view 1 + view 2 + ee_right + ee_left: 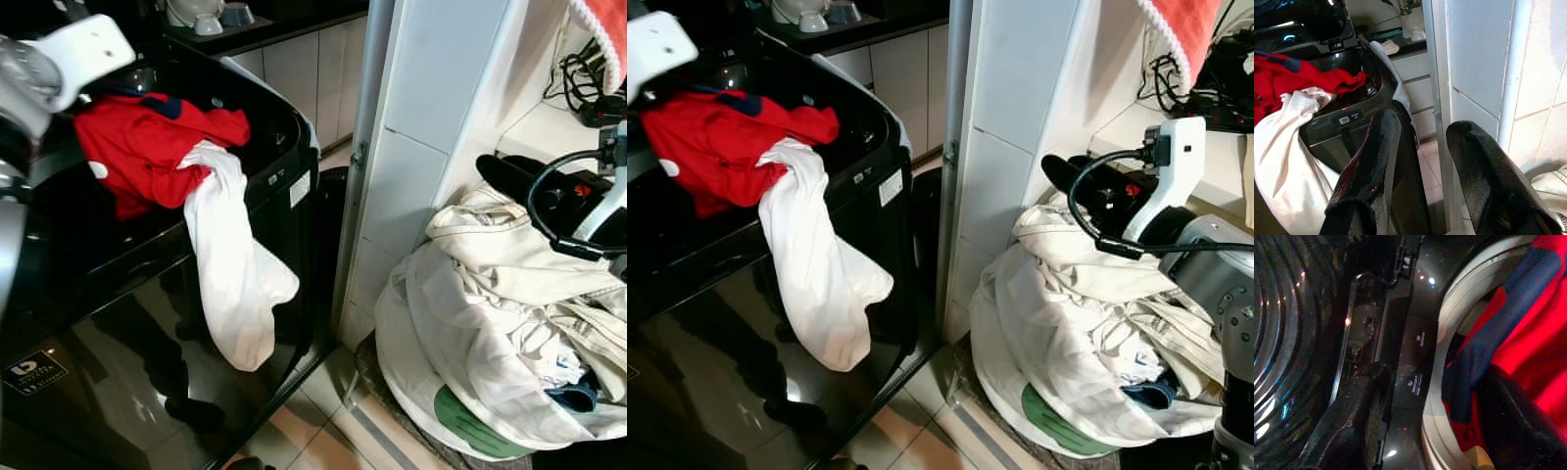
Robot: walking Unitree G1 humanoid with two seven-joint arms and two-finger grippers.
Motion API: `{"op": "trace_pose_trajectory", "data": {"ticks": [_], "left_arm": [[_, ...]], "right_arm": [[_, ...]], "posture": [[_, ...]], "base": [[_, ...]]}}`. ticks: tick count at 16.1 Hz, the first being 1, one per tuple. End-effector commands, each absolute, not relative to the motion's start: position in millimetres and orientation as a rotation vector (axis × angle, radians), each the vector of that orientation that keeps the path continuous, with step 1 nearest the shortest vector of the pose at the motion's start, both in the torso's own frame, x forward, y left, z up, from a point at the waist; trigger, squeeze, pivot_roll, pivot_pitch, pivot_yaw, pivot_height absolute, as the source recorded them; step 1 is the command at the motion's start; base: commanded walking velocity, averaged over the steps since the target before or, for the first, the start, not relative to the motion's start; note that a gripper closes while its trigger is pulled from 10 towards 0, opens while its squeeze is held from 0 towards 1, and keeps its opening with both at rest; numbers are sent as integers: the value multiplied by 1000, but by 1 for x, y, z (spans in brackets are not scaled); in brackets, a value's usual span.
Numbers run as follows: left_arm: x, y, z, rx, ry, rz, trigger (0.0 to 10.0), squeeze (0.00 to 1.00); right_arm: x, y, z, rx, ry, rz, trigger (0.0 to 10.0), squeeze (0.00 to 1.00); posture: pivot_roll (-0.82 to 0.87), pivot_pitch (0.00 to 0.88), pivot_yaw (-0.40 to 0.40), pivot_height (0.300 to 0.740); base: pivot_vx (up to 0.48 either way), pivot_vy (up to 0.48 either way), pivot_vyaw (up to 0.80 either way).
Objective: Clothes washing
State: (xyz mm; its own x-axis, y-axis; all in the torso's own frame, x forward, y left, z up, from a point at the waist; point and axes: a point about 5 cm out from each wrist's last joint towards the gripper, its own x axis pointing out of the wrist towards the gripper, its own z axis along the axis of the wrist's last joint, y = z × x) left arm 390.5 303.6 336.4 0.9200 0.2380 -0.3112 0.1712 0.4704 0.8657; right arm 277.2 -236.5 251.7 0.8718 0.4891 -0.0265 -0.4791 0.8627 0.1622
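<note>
Glossy black, the front panel of the top-loading washing machine [147,362] fills the near left and mirrors the floor tiles. Over its rim hangs a white garment [230,274], limp and smooth, its lower end dangling down the front. Touching its upper end, a crumpled red garment [147,147] with dark blue trim lies across the open top of the machine, partly in the drum opening.

The left gripper [1435,421] is raised over the far left of the machine, its silver arm and white wrist housing at the left edge of the eye views. In the left wrist view its jaws stand apart, one black finger against the red and blue cloth at the grey drum ring, nothing clamped between them.

The right gripper [1435,171] hangs on the right above a heap of cream laundry [1087,333], creased and piled in a basket [431,441] beside the white tiled wall [431,117]. Its jaws are open and empty, pointing toward the machine. A black cable loops around the right wrist.
</note>
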Motion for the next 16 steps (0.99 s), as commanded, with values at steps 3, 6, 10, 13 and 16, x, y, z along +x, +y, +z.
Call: {"op": "trace_pose_trajectory", "data": {"ticks": [3,6,10,13,16], "left_arm": [[388,308,345,1058,394,58,10000,1000],[383,316,351,1074,399,106,10000,1000],[380,321,356,1017,364,122,10000,1000],[379,322,364,1023,330,155,10000,1000],[378,323,374,1024,276,195,10000,1000]], "right_arm": [[280,-233,252,152,67,525,10000,0],[283,-233,252,151,70,516,10000,0],[285,-235,252,156,70,498,10000,0],[287,-237,252,157,65,487,10000,0],[289,-238,254,158,52,474,10000,0]], "posture": [[-20,0,-3,740],[-13,0,-9,740],[-10,0,-15,740],[-7,0,-20,740],[-5,0,-22,740]], "base": [[0,0,0],[0,0,0],[0,0,0],[0,0,0],[0,0,0]]}}
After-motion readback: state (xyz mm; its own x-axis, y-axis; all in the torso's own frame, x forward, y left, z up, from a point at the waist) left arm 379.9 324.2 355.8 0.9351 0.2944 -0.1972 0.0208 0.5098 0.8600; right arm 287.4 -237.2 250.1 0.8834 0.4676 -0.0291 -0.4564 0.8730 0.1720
